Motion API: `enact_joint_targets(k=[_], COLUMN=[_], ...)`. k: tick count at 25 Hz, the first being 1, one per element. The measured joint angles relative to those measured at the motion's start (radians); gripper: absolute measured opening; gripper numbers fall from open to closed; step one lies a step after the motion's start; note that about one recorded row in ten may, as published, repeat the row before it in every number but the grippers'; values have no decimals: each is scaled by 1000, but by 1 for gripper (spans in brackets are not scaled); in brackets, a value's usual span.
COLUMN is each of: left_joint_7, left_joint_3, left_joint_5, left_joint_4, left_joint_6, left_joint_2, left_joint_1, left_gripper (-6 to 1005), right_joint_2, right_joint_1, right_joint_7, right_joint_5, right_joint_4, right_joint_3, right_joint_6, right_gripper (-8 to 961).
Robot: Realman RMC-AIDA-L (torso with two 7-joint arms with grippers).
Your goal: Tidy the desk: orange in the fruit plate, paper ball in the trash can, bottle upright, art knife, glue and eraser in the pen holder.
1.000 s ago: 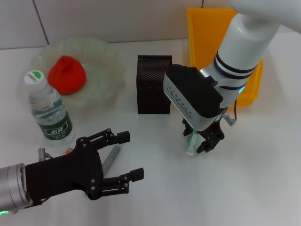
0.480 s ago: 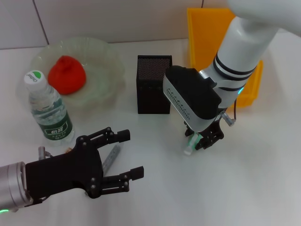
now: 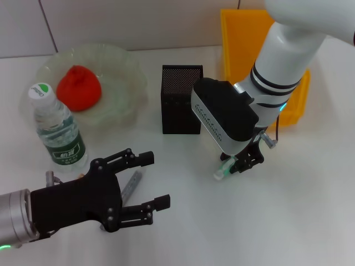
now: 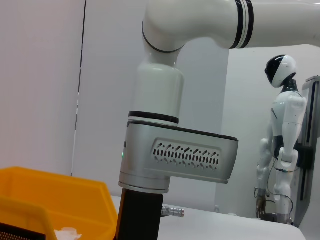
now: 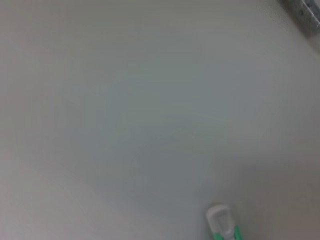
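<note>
Pincer (image 3: 239, 164) of right arm is closing on slim white-green glue (image 3: 222, 171).

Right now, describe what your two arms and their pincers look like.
The left arm has a silver-grey forearm ending in a black wrist block and a black pincer with slim linkage fingers. The right arm is glossy white with black rings, a green light near the wrist, a silver-and-black module with slotted vents, and a small black pincer below.
</note>
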Motion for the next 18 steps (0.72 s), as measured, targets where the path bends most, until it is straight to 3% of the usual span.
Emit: enact_joint_targets(k=[11,18], left_joint_7=[0,0], left_joint_3=[-1,-2], left_joint_5=[0,0], left_joint_4=[0,-1], left_joint_6=[0,0], left_joint_2=[0,0], left_joint_1=[-4,-4], left_gripper=[848,848], right_joint_2=[0,0], right_joint_1=[7,7], right_joint_7=[29,39], right_joint_5=[0,3], right_joint_4=[0,0], right_joint_3=[-27,-38], right_joint_6=[14,18], right_gripper=[168,169])
